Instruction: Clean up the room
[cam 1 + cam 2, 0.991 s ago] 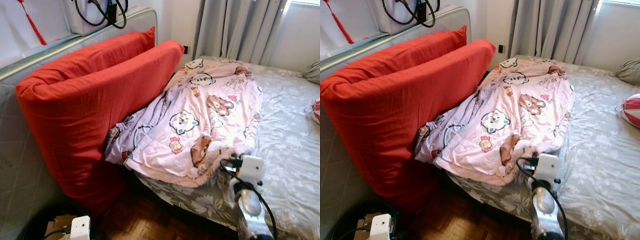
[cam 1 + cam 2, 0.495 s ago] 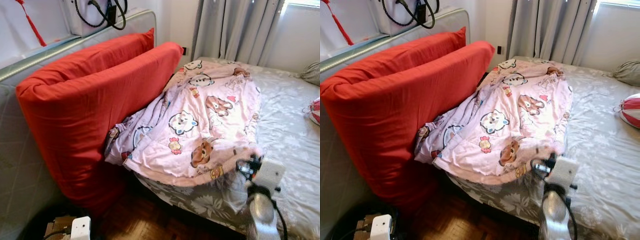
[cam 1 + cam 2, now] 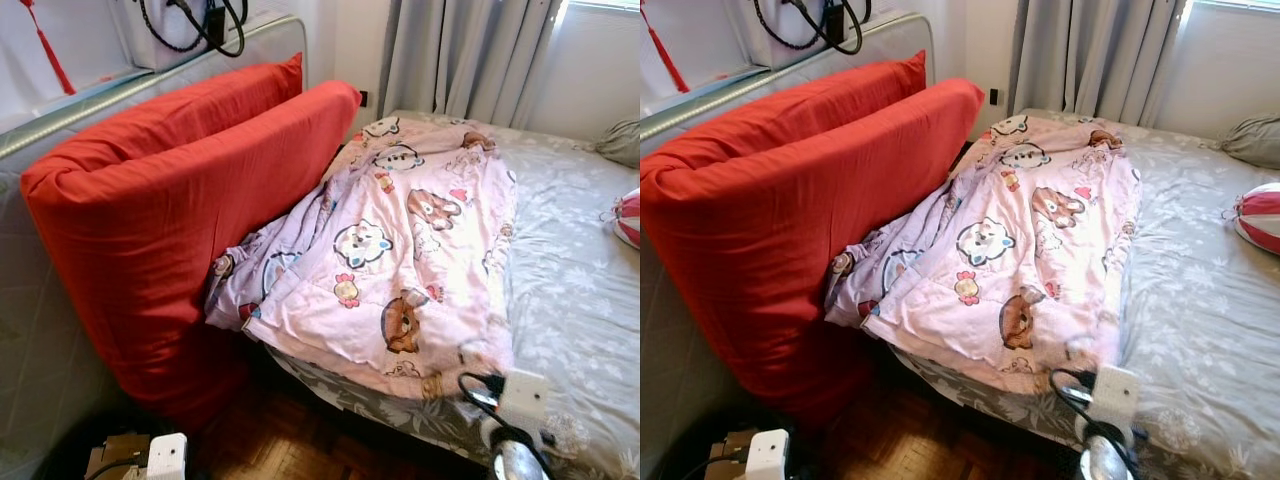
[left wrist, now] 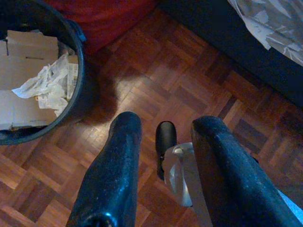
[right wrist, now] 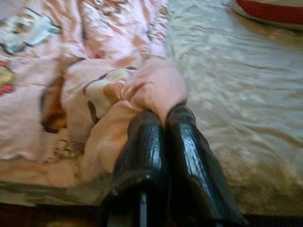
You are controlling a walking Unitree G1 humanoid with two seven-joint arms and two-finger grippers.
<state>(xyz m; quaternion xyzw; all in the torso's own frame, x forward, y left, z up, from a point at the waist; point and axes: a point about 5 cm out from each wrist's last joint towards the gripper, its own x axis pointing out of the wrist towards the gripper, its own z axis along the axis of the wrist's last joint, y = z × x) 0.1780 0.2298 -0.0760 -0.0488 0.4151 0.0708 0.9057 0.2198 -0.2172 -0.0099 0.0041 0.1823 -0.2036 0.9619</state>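
The pink cartoon blanket (image 3: 400,250) lies rumpled across the left half of the bed (image 3: 580,270), one side bunched against a big red cushion (image 3: 170,220) that stands on edge between the bed and the grey padded headboard (image 3: 30,330). A grey floral sheet (image 3: 1210,300) covers the mattress beyond it, and grey curtains (image 3: 460,55) hang at the far wall.

At the bed's near edge the right gripper (image 5: 163,124) has its two black fingers pressed together on a fold of the blanket's corner, the pink cloth bulging out just past the tips. A red and white striped cushion (image 3: 1258,215) sits well apart on the sheet.

The left gripper (image 4: 163,142) hangs low over the wooden parquet floor (image 4: 199,80), its fingers spread apart with nothing between them. Near it stands a black bin (image 4: 71,85) holding cardboard and crumpled paper (image 4: 42,82).
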